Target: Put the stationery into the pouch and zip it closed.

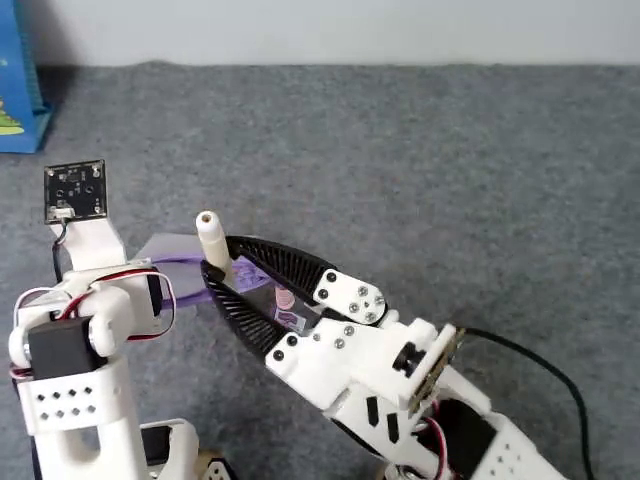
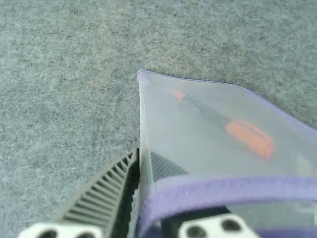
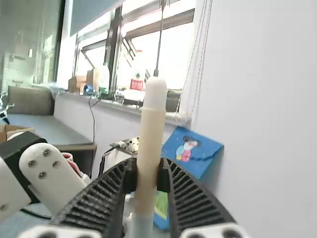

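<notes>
**High view with both wrist views.** The right gripper [image 1: 216, 257], with black ribbed fingers on a white arm, pinches a cream-coloured cylindrical stick [image 1: 209, 238] by its shaft. The stick stands nearly upright, its rounded top free above the fingers and its lower end hidden between them. In the right wrist view the same gripper [image 3: 147, 174] presses on the stick [image 3: 148, 134] from both sides, with a blue illustrated box [image 3: 190, 151] against the white wall behind. The translucent plastic pouch with a purple zip band [image 1: 165, 250] is held up above the grey felt-like table surface [image 1: 450, 170], partly under the right gripper's fingers and beside the left arm. The left gripper [image 2: 142, 157] is clamped on the pouch [image 2: 198, 148] at one end of the zip band, one finger outside the wall and the other seen through it. An orange object [image 2: 250, 138] lies inside the pouch. Whether the stick's lower end reaches the pouch mouth cannot be told
</notes>
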